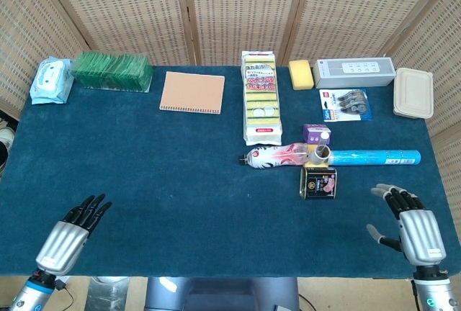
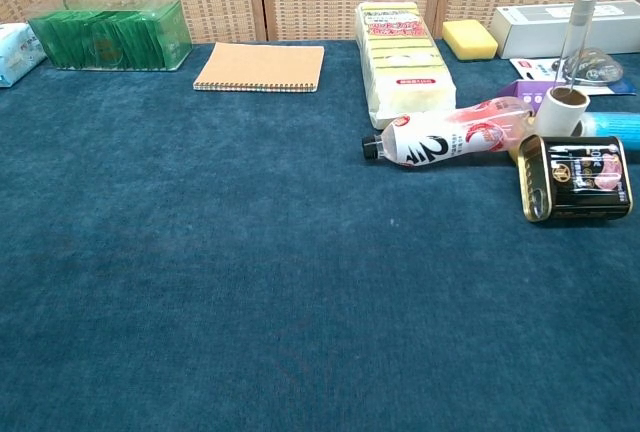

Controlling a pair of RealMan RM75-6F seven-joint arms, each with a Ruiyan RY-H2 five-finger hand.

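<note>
A: Where is your right hand (image 1: 414, 226) now?

B: It is at the near right edge of the blue table (image 1: 180, 181), empty, with the fingers spread apart. The closest thing to it is the black tin (image 1: 319, 182), lying on its side but well apart from the hand.

A: What is around the tin?

B: A pink bottle (image 1: 274, 156) lies on its side just behind it, next to a blue tube (image 1: 371, 157).

A: And your left hand (image 1: 66, 235)?

B: It is at the near left edge, also empty, fingers straight and apart.
</note>
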